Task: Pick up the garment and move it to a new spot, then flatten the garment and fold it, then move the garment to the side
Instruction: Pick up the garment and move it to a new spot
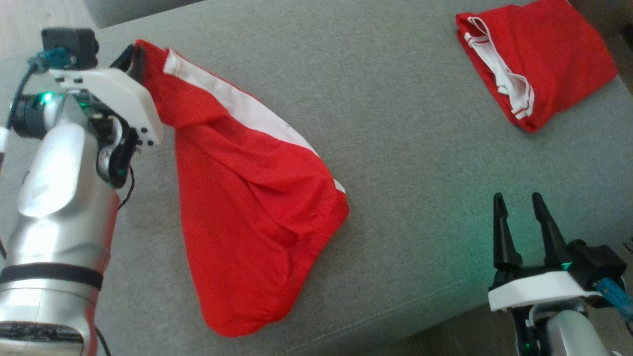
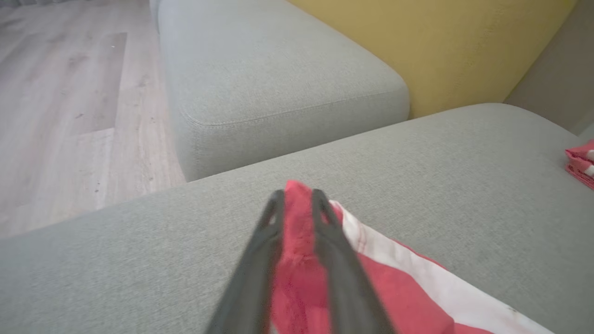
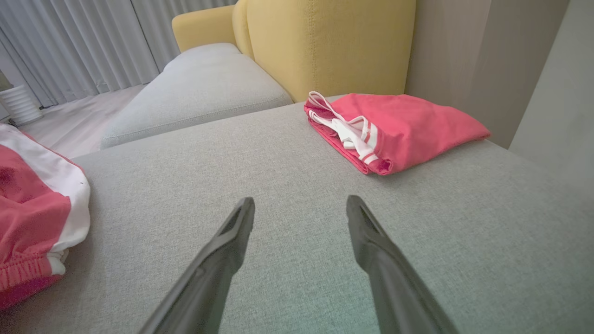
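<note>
The garment (image 1: 247, 188) is red with a white side stripe. It hangs from one corner and drapes down onto the grey cushion (image 1: 395, 123). My left gripper (image 1: 134, 54) is shut on that raised corner at the upper left. In the left wrist view the red cloth (image 2: 299, 232) is pinched between the two dark fingers of the left gripper (image 2: 298, 197). My right gripper (image 1: 517, 202) stands open at the lower right, nothing between its fingers, over bare cushion. In the right wrist view the right gripper (image 3: 300, 208) is spread wide, with the garment (image 3: 32, 208) at the left edge.
A second red garment (image 1: 539, 59), folded with white trim, lies at the far right of the cushion (image 3: 394, 130). A yellow chair back (image 3: 325, 41) stands behind it. Another grey cushion (image 2: 269, 79) and wooden floor (image 2: 69, 102) lie beyond. The cushion's front edge runs near my right gripper.
</note>
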Tool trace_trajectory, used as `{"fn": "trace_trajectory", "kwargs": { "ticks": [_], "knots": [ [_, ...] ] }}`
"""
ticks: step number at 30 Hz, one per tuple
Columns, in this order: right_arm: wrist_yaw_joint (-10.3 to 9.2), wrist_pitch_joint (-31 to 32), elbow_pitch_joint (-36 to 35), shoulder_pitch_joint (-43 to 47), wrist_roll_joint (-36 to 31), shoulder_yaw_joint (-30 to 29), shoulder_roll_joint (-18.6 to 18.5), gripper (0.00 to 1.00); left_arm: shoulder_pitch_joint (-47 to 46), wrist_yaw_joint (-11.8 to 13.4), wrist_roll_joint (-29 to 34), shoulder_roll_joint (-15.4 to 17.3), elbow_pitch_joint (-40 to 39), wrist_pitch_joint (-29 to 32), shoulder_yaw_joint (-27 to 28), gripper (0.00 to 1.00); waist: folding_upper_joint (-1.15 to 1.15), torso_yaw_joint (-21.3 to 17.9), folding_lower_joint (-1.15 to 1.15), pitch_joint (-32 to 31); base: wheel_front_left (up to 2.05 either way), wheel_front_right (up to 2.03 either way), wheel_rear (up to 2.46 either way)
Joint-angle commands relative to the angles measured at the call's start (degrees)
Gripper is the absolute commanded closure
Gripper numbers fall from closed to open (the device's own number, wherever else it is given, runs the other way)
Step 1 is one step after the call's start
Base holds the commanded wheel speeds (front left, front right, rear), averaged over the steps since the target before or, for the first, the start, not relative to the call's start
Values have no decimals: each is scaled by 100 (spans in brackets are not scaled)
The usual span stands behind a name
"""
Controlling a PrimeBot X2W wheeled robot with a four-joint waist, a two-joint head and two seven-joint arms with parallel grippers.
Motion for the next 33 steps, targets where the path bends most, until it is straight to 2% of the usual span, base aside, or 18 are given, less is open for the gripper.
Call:
{"fn": "trace_trajectory", "kwargs": {
  "ticks": [1, 4, 6, 12, 18, 19, 20, 24, 33],
  "knots": [
    [-4, -70, -157, -116, 16, 62, -36, 0, -294, 42, 63, 191, 10, -134, 141, 0, 0, 74, -1, -61, 0, 0, 0],
    [-4, -70, -186, -78, -56, -31, -36, 0, -258, 111, 165, 118, 174, -523, 55, 0, 0, 220, -1, -179, 0, 0, 0],
    [-4, -70, -268, -32, -164, -133, -36, 0, -93, 175, 257, 1, 114, -1017, -47, 0, 0, 389, -1, -347, 0, 0, 0],
    [-4, -70, -464, 166, -429, -420, -36, 0, 694, 301, 280, -344, -503, -1735, -209, 0, 0, 799, -1, -750, 0, 0, 0],
    [-4, -70, -643, 423, -649, -573, -36, 0, 1939, 653, 116, -625, -1537, -1900, -129, 0, 0, 1214, -1, -1111, 0, 0, 0],
    [-4, -70, -643, 423, -649, -573, -36, 0, 1939, 653, 116, -625, -1537, -1900, -129, 0, 0, 1214, -1, -1111, 0, 0, 0],
    [-4, -70, -679, 496, -705, -592, -36, 0, 2404, 769, 121, -639, -1891, -1915, -133, 0, 0, 1341, -1, -1206, 0, 0, 0],
    [-4, -70, -702, 655, -748, -663, -36, 0, 3343, 1012, 179, -621, -2503, -1929, -160, 0, 0, 1595, -1, -1394, 0, 0, 0],
    [-4, -70, -667, 869, -746, -677, -36, 0, 4694, 1306, 488, -555, -3277, -1941, -199, 0, 0, 1998, -1, -1515, 0, 0, 0]
  ]
}}
